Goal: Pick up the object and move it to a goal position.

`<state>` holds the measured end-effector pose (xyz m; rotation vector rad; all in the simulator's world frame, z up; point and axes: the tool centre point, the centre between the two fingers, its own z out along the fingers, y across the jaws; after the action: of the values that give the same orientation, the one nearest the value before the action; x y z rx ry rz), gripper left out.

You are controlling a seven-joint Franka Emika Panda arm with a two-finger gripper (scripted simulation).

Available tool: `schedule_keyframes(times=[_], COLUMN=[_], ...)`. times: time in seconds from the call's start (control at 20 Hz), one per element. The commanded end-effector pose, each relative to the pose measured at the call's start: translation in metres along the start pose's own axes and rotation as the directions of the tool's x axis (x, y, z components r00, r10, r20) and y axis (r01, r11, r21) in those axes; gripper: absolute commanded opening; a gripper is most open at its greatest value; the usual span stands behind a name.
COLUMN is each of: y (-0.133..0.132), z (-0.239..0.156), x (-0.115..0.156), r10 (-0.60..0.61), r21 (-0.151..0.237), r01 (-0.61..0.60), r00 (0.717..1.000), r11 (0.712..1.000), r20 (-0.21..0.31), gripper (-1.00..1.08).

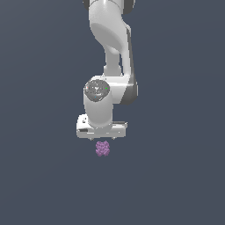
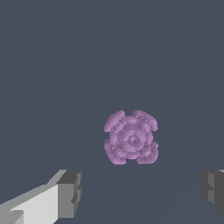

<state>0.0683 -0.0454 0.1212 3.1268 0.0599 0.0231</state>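
Small purple lumpy berry-like cluster (image 2: 131,138) on dark grey bench (image 1: 39,176), directly beneath white end effector (image 1: 102,137). End effector spread wide, empty. Descend straight, centre cluster between fingertips (image 2: 70,194), then close.

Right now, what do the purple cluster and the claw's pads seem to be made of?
Cluster: matte, lumpy violet beads with no shine, perhaps soft rubber or a berry-like model; the render leaves it open. Claw pads: flat dark grey blocks with ridged faces, looking like rubber on white, plastic-looking fingers.
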Motion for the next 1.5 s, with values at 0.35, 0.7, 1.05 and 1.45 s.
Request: schedule_keyframes(times=[0.35,0.7,1.05,1.45], y=[0.005,0.005,0.005,0.004], z=[0.03,0.035,0.069,0.082], x=[0.014,0.014,0.013,0.014], r10=[-0.021,-0.021,-0.021,-0.022], r21=[0.014,0.014,0.014,0.015], r01=[0.021,0.021,0.021,0.022], r00=[1.0,1.0,1.0,1.0], r11=[1.0,1.0,1.0,1.0], r20=[0.013,0.015,0.014,0.014], gripper=[1.0,1.0,1.0,1.0])
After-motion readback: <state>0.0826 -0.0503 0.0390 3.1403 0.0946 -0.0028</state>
